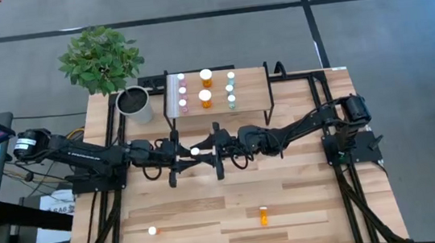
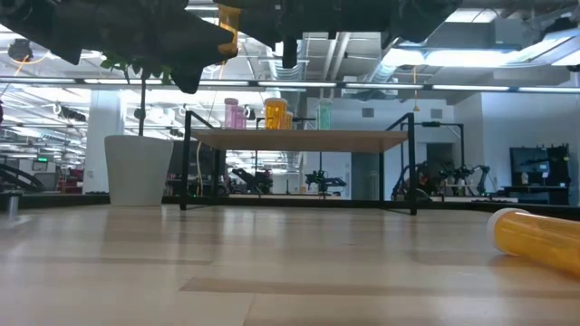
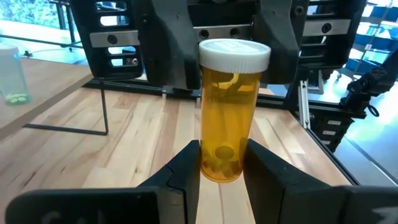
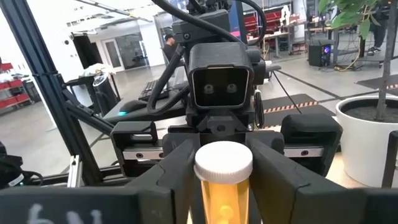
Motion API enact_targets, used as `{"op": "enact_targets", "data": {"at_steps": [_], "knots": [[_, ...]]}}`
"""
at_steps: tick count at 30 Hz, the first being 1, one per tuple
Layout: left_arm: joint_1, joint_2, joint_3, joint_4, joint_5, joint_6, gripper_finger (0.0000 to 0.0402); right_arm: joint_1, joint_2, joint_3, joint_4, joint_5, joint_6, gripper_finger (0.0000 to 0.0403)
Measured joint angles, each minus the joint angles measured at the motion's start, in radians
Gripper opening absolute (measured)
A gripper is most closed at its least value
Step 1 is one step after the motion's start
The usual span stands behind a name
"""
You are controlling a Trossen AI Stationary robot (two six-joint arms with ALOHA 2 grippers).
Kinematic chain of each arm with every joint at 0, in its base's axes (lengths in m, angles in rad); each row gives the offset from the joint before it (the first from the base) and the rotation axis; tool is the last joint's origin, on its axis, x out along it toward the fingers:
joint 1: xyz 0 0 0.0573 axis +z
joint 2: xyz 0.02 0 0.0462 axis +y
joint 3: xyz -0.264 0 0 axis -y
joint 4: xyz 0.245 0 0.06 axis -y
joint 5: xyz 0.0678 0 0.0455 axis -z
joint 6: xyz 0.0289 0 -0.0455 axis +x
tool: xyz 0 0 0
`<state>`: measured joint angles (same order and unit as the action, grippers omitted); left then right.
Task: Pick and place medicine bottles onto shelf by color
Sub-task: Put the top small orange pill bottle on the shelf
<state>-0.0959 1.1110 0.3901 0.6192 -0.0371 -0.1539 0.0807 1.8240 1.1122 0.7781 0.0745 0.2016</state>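
An orange medicine bottle (image 3: pixel 227 112) with a white cap stands upright in the air above the table's middle (image 1: pixel 195 150). Both grippers meet on it, my left gripper (image 3: pixel 221 155) low and my right gripper (image 4: pixel 224 168) at the top. In the low view it shows high up (image 2: pixel 228 27). The shelf (image 1: pixel 255 93) stands at the far side. It carries pink bottles (image 1: pixel 182 91) on the left, two orange ones (image 1: pixel 206 88) in the middle and pale green ones (image 1: pixel 231 88) on the right, all upright. My left gripper pinches the lower part of the bottle's body (image 3: pixel 219 167) between its two fingers. The fingers lie level and come from the table's left. The bottle stands upright, lifted clear of the table. My right gripper has its two fingers against the bottle's top, at the white cap (image 4: pixel 224 163) and just below. They lie level and come from the table's right, facing the other gripper.
Another orange bottle (image 1: pixel 263 214) lies on its side near the front edge (image 2: pixel 535 237). A small bottle (image 1: pixel 152 231) stands at the front left. A grey-white plant pot (image 1: pixel 135 104) stands left of the shelf.
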Motion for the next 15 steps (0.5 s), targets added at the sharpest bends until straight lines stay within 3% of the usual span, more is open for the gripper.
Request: {"op": "enact_targets", "data": {"at_steps": [9,15], "knots": [[0.000,0.000,0.000,0.000,0.000,0.000,0.0089,0.000,0.000,0.000,0.000,0.000,-0.004,0.0135],[0.000,0.000,0.000,-0.001,0.003,0.000,0.0124,0.003,0.000,0.000,-0.005,0.000,-0.027,0.0142]]}}
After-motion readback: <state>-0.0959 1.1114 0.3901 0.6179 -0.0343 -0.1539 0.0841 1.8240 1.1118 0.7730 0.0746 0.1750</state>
